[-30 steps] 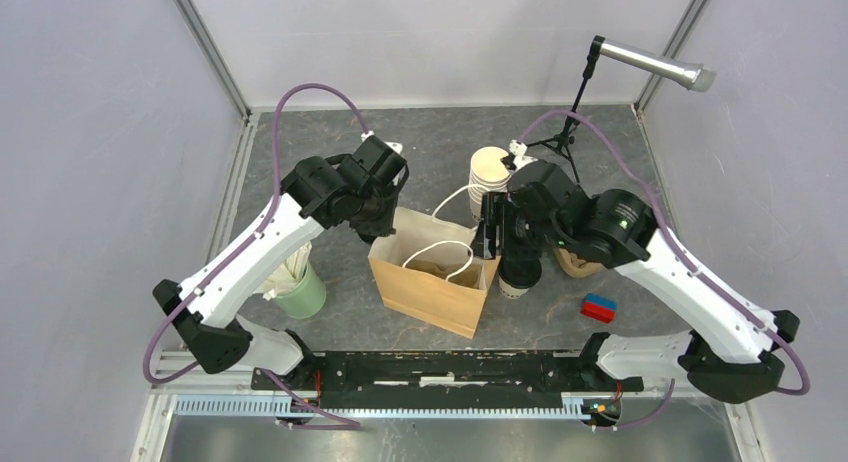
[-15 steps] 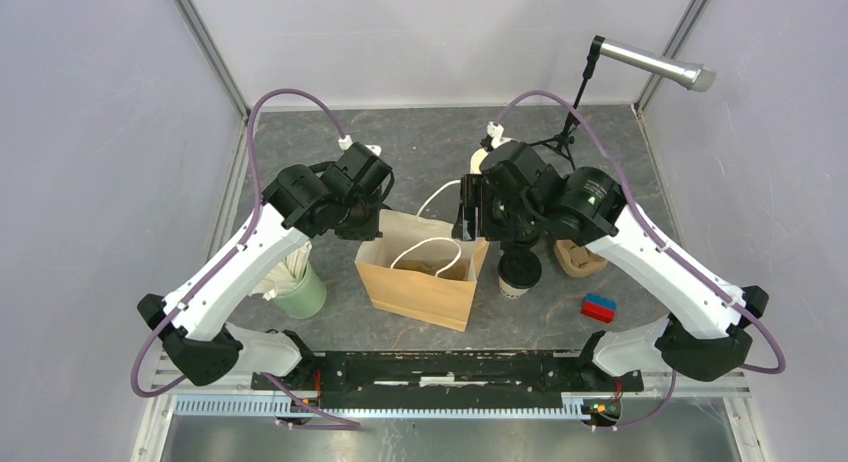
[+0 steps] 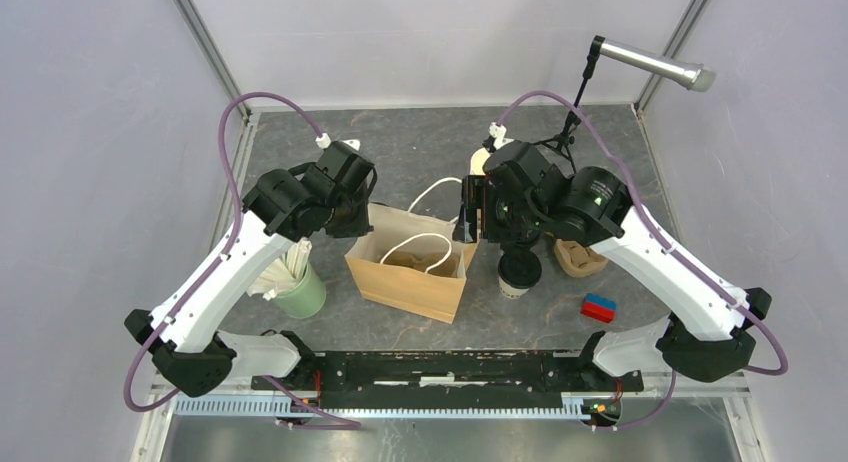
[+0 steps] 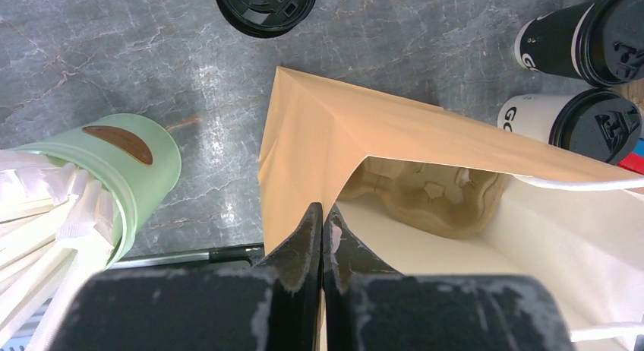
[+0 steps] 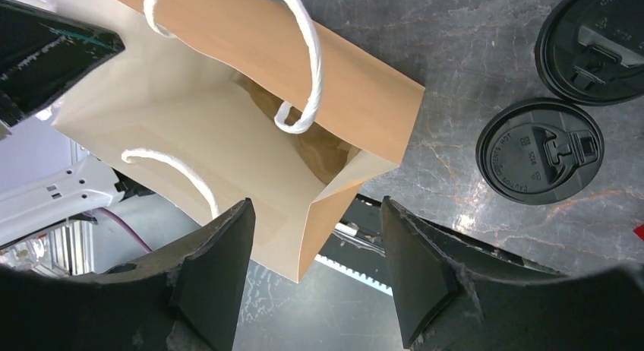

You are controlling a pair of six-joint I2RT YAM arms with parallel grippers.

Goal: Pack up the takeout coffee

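From above: paper bag (image 3: 405, 282) open on table (image 3: 430, 152), takeout coffee (image 3: 519, 270) upright just right of it.
Left wrist: left gripper (image 4: 323, 214) pressed together, pinching paper bag rim. Right wrist: right gripper (image 5: 315, 207) spread wide, empty, over bag corner, takeout coffee beside.

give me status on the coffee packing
Copy: left gripper shut on bag rim; right gripper open above bag corner. Two lidded cups on table beside bag, none seen inside. Rope handles droop across the mouth.
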